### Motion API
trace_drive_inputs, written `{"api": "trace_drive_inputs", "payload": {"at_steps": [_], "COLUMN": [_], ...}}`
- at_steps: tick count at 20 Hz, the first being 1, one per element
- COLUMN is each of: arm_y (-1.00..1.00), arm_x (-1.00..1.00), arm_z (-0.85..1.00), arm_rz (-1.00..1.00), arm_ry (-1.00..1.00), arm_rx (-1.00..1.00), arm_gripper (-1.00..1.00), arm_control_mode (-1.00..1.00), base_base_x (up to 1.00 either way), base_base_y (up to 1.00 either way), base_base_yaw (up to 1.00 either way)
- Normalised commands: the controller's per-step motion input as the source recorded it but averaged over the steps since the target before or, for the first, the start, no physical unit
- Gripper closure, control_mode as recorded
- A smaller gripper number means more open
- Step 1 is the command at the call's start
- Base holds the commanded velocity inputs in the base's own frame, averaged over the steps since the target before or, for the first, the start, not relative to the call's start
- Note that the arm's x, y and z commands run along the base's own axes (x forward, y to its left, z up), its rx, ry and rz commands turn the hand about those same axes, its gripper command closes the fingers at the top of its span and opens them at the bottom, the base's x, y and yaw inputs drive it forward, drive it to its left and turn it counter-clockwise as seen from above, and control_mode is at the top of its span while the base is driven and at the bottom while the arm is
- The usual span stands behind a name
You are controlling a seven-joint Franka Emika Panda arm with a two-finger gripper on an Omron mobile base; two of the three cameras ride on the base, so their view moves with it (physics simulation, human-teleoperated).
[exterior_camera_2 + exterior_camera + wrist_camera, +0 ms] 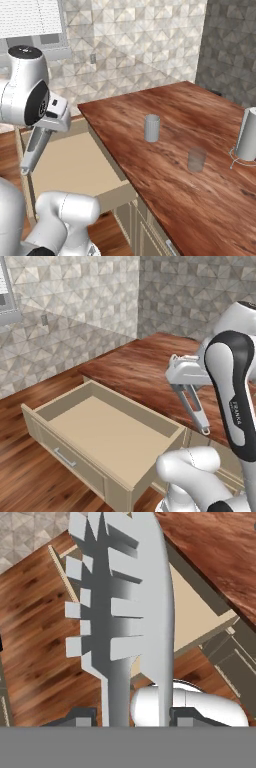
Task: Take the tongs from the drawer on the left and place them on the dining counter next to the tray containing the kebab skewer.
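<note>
The two-finger gripper (186, 387) grips the slim grey-silver metal tongs (192, 406), lifted above the open light-beige wooden drawer (100, 431); next, carrying across the reddish-brown glossy dining counter (170, 150).

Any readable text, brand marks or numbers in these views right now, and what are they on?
"FRANKA": small pale lettering running down the dark cover of the robot arm in the left base view.
A smaller line under it is too small to read.
No lettering shows on the tongs, drawer or dining counter.
</note>
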Motion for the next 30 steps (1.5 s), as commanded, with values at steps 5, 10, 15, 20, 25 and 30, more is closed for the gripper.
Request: {"api": "trace_drive_inputs", "payload": {"at_steps": [5,10,15,20,25,30], "arm_y": [-0.03,0.00,0.00,0.00,0.00,0.00], "arm_x": [0.00,0.00,-0.04,0.00,0.00,0.00], "arm_z": [0.00,0.00,0.00,0.00,0.00,0.00], "arm_rz": [0.00,0.00,0.00,0.00,0.00,0.00], "arm_ry": [0.00,0.00,0.00,0.00,0.00,0.00], "arm_rx": [0.00,0.00,0.00,0.00,0.00,0.00], "arm_gripper": [1.00,1.00,1.00,1.00,1.00,1.00], "arm_control_mode": [-1.00,-1.00,-1.00,1.00,1.00,1.00], "base_base_x": [0.00,0.00,0.00,-0.85,-1.00,-1.00], "base_base_y": [0.00,0.00,0.00,-0.21,-0.33,-0.63], "base_base_yaw": [0.00,0.00,0.00,-0.10,-0.15,-0.16]}}
